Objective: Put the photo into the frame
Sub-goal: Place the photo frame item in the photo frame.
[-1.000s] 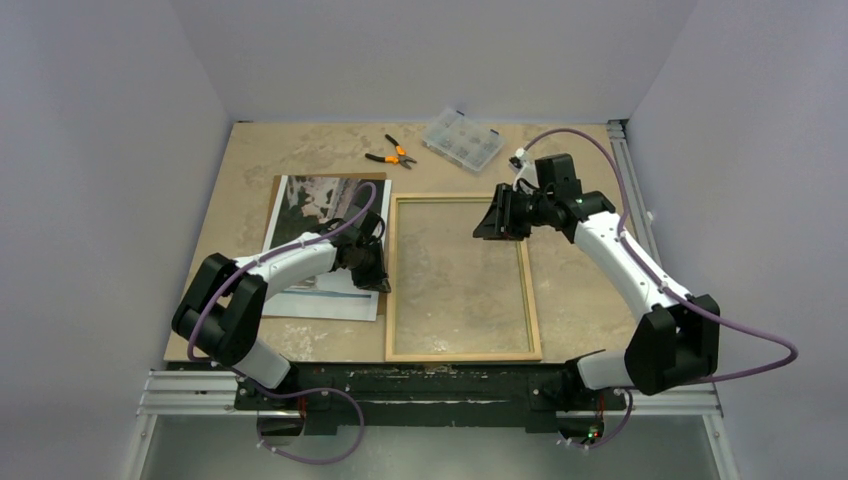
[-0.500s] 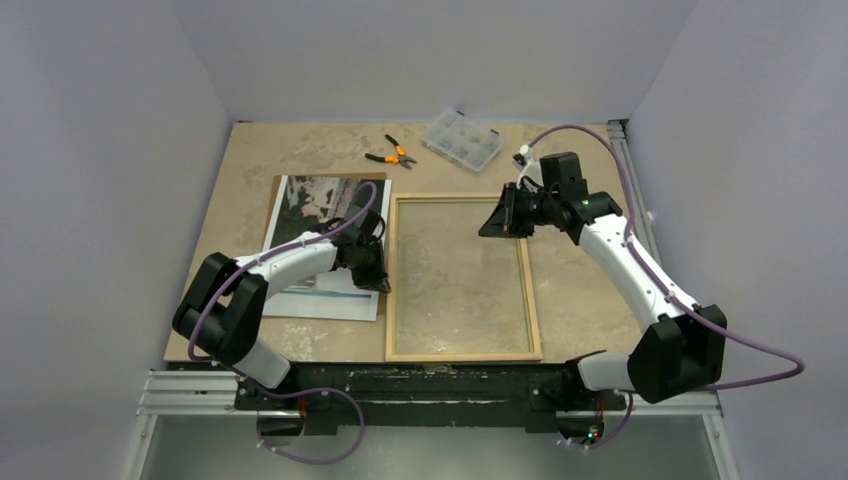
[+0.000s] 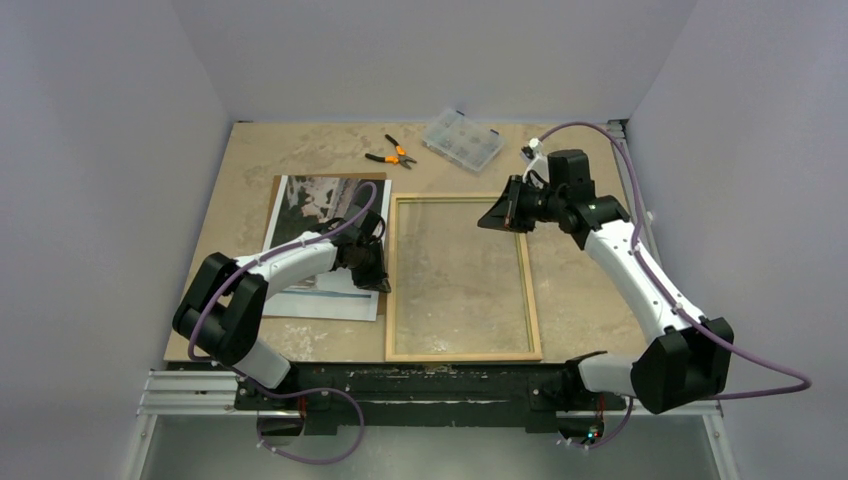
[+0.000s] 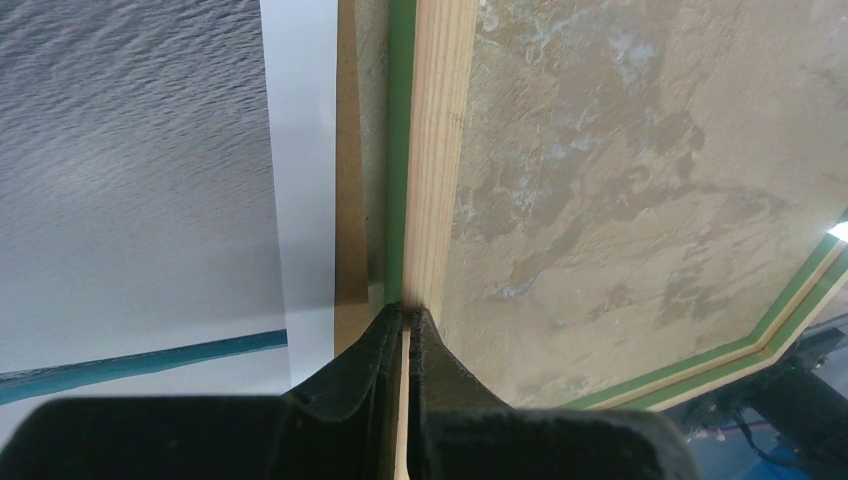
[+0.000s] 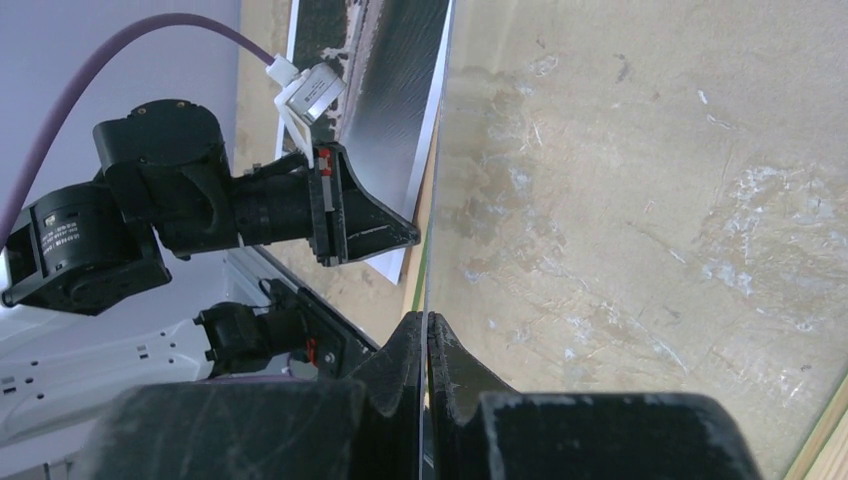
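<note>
Evidently steadies the frame [image 3: 462, 352], pale back up on the worktop [image 3: 580, 290], with the left hand [image 4: 405, 325] clamped on its left rail; nips the clear pane [image 5: 620, 200] edgewise in the closed right hand [image 5: 425, 335], probably to tilt it; photo [image 3: 310, 200] face-up just beside, left

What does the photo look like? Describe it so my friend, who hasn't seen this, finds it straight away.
Find the big wooden frame lying flat on the table. Directly left of it lies the photo, a glossy rectangular sheet. Unlike the plain brown backing sheet peeking out beneath it, it shows a dark grey-and-white scene with a white border.
</note>
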Robot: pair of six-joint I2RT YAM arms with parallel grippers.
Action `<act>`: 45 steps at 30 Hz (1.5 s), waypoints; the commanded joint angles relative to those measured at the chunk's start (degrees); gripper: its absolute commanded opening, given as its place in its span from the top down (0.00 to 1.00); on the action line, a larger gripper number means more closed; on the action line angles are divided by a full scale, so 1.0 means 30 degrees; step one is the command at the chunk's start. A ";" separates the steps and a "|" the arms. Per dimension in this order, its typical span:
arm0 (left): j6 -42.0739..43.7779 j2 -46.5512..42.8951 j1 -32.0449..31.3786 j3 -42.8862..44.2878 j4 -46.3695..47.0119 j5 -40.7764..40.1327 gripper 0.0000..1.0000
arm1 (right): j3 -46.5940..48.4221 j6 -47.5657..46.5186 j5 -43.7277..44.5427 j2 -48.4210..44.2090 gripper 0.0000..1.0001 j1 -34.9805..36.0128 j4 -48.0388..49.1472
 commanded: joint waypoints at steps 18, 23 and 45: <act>0.0910 0.1229 -0.0189 -0.0566 -0.0174 -0.2255 1.00 | -0.0716 0.3157 -0.1623 0.1224 1.00 -0.0433 0.4097; 0.0910 0.1221 -0.0187 -0.0577 -0.0223 -0.2278 1.00 | -0.0565 0.3482 -0.1341 0.1000 1.00 -0.0502 0.4036; 0.0969 0.1130 -0.0181 -0.0547 -0.0405 -0.2395 1.00 | -0.0513 0.4146 -0.1104 0.0462 1.00 -0.0731 0.4190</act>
